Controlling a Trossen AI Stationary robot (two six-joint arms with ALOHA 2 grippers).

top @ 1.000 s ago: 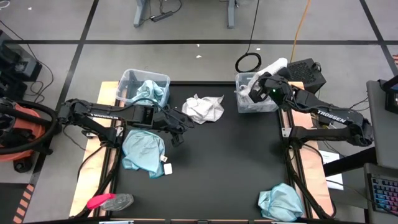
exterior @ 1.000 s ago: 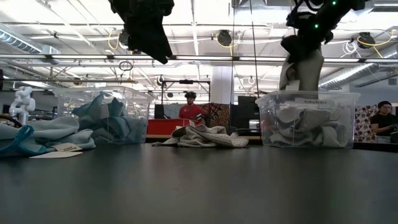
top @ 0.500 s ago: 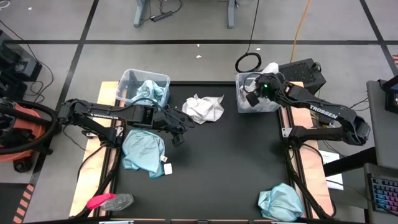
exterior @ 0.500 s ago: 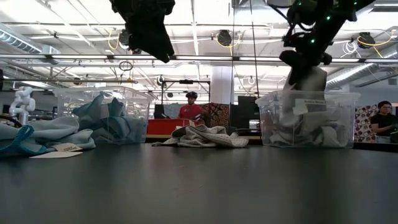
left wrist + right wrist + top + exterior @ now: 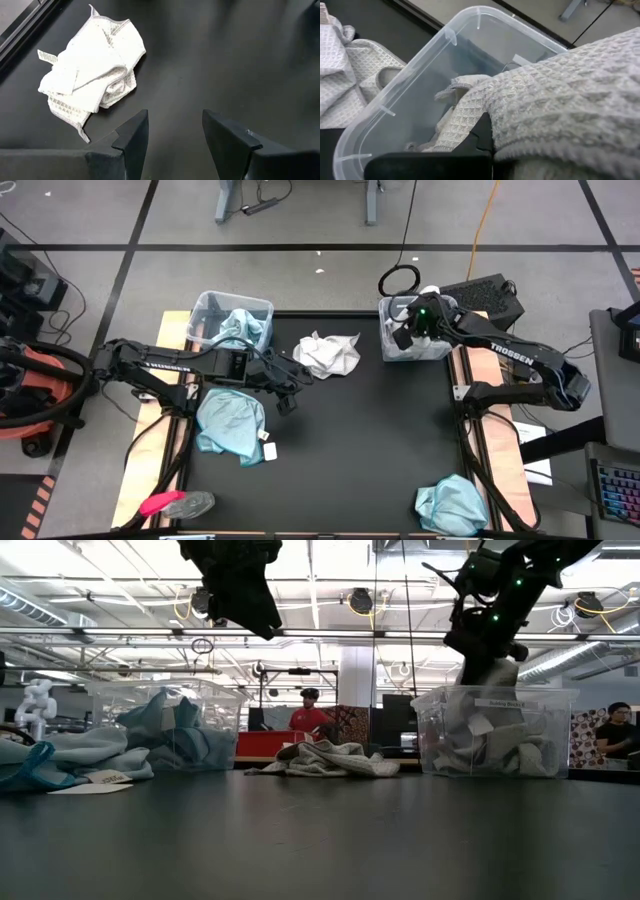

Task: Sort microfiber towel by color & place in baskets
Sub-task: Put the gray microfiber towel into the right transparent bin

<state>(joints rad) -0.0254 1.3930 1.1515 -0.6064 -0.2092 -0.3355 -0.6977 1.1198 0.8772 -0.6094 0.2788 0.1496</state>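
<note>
Black and matte, the bench [image 5: 360, 440] fills the middle of a workshop floor strung with cables, and people sit far off behind it. Over the clear plastic tub with the grey-white cloths [image 5: 410, 330], at the bench's far right corner, the right gripper [image 5: 412, 328] hangs with a pale grey-white waffle-weave towel [image 5: 560, 95] draped across it. The cloth trails down into that tub, so I judge this to be the drop. The right fingers are still gripping the cloth.

The matching clear tub [image 5: 232, 320] at the far left corner holds light teal-blue cloths [image 5: 243, 327]. That split explains why this pale towel belongs on the right.

Between the two tubs, nearer the teal tub, a crumpled white towel with a small tag [image 5: 328, 354] lies on the bench, unsorted. The left gripper [image 5: 295, 380] hovers just in front of it with fingers [image 5: 132, 137] spread and empty, pointed at the bare bench beside it.

A flat teal-blue towel [image 5: 231, 423] lies in front of the teal tub at the bench's left edge. Another teal-blue towel [image 5: 452, 503] is bunched at the near right corner, well apart from either tub. Both still need sorting. A small pink-and-grey object [image 5: 176, 504] rests at the near left corner.
</note>
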